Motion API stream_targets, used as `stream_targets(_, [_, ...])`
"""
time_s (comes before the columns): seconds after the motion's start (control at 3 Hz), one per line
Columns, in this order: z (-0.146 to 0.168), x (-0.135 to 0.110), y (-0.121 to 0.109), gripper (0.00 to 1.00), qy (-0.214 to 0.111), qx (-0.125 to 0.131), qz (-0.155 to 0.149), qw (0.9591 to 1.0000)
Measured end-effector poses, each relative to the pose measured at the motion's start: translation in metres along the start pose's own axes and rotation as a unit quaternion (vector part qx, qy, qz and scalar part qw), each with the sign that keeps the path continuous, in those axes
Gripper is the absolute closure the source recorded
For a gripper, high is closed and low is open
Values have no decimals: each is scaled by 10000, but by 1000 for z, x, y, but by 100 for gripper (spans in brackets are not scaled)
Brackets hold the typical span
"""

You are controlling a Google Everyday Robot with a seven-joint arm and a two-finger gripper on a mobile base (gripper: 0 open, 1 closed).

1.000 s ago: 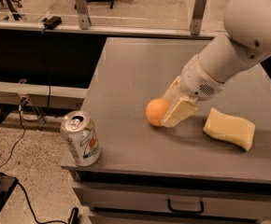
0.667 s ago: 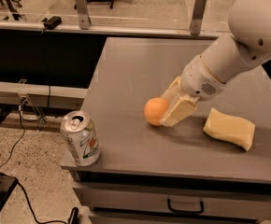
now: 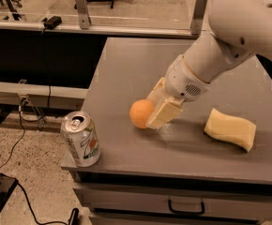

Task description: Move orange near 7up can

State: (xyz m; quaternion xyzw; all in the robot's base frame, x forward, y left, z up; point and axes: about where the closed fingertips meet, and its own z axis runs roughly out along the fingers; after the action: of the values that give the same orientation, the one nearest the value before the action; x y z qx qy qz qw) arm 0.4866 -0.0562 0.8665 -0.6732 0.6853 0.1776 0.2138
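Note:
The orange (image 3: 139, 113) is a small round fruit held between the cream-coloured fingers of my gripper (image 3: 150, 112), low over the grey table (image 3: 126, 69) near its middle. My gripper comes in from the upper right on a white arm and is shut on the orange. The 7up can (image 3: 81, 138) stands upright at the table's front left corner, about a can's height to the left of and in front of the orange.
A pale yellow wedge-shaped sponge (image 3: 230, 129) lies on the table to the right of the gripper. The table has a drawer with a handle (image 3: 186, 206) below its front edge. Cables (image 3: 14, 144) lie on the floor at the left.
The gripper and the orange have shifted slightly left, toward the can. The can and sponge have not moved.

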Motion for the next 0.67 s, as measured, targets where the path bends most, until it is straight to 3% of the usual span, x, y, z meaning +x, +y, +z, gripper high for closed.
stream_targets(0.33, [10, -18, 9, 67, 1, -100, -221, 9997])
stream_targets(0.67, [16, -29, 16, 49, -59, -231, -371, 9990])
